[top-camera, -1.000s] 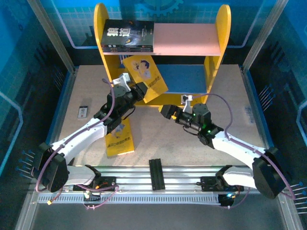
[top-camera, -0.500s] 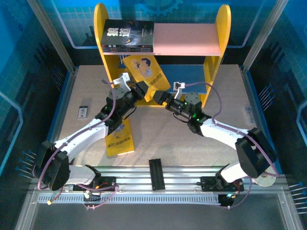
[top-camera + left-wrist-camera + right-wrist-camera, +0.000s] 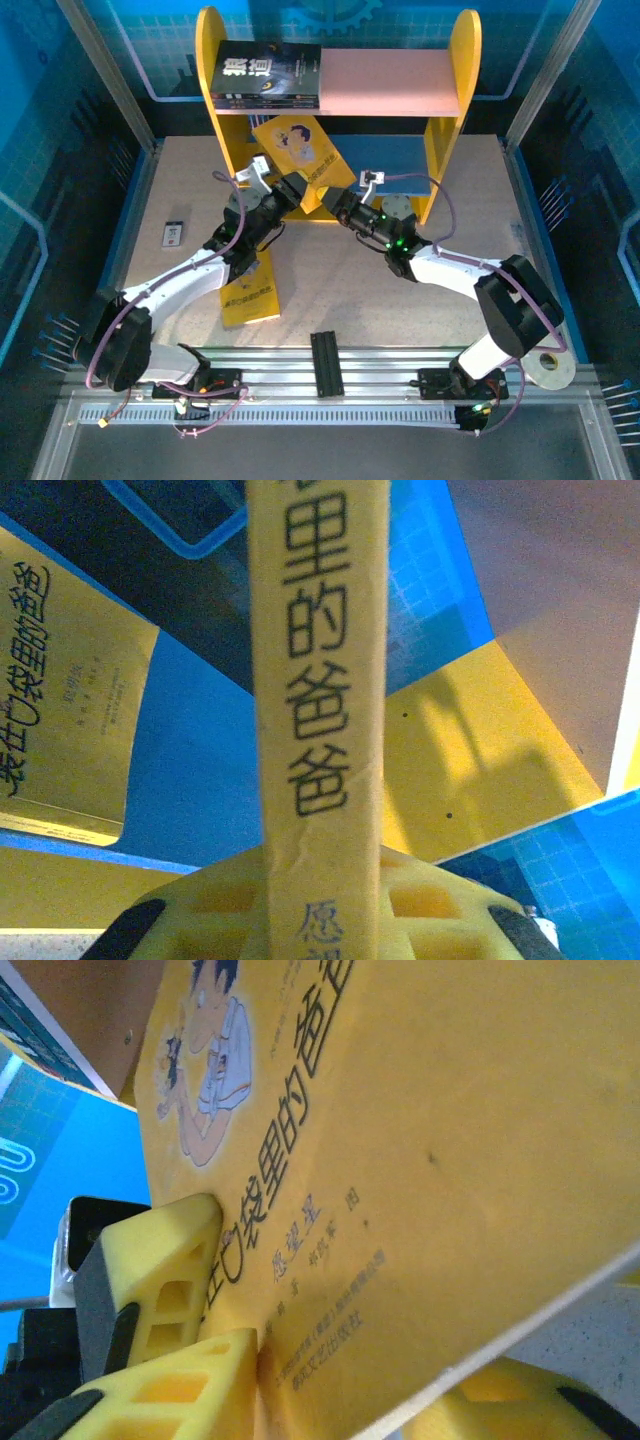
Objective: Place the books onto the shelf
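Left pincer (image 3: 292,190) clenching tilted yellow book (image 3: 298,145) at its 7 o'clock edge, steadying it before shelf (image 3: 462,70) lower tier. Right pincer (image 3: 337,204) straddling 5 o'clock corner, likely sharing load; clamped or not, cannot tell. Dark books (image 3: 265,75) lying on upper tier, 11 o'clock.

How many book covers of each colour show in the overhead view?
Yellow covers: 2, the held yellow book and the flat yellow book on the table
Dark covers: 1, the dark book on the shelf
Total: 3
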Action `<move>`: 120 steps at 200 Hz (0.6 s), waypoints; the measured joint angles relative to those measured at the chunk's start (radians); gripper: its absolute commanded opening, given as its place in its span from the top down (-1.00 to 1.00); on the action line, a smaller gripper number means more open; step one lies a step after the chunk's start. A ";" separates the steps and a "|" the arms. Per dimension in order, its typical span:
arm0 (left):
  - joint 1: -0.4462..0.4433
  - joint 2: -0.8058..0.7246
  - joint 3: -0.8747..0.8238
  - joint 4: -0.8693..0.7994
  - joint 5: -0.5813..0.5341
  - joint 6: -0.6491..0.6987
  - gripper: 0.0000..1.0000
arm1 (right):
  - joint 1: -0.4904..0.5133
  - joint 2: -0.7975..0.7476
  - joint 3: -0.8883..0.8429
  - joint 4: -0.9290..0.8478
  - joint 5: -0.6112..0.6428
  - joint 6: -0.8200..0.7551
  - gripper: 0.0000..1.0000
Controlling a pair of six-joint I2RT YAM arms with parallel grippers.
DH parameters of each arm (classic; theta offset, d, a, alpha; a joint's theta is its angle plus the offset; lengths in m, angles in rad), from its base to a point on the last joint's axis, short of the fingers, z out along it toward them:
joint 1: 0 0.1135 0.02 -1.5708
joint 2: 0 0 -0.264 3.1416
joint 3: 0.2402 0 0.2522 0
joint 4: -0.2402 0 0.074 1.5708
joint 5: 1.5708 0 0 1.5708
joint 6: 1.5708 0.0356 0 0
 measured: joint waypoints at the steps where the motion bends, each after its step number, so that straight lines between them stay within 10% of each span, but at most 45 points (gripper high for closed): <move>1: 0.000 0.001 0.000 0.000 0.000 0.000 1.00 | 0.000 0.001 0.000 0.002 0.000 -0.002 0.40; 19: 0.002 0.014 0.000 -0.002 -0.010 0.000 0.97 | -0.001 0.018 0.004 0.019 0.000 0.007 0.54; 70: 0.008 0.011 0.000 -0.056 -0.029 0.009 0.06 | -0.021 0.042 0.034 0.004 -0.043 -0.037 0.74; 120: 0.047 -0.124 0.016 -0.294 -0.045 0.049 -0.17 | -0.087 0.080 0.146 -0.152 -0.155 -0.154 0.75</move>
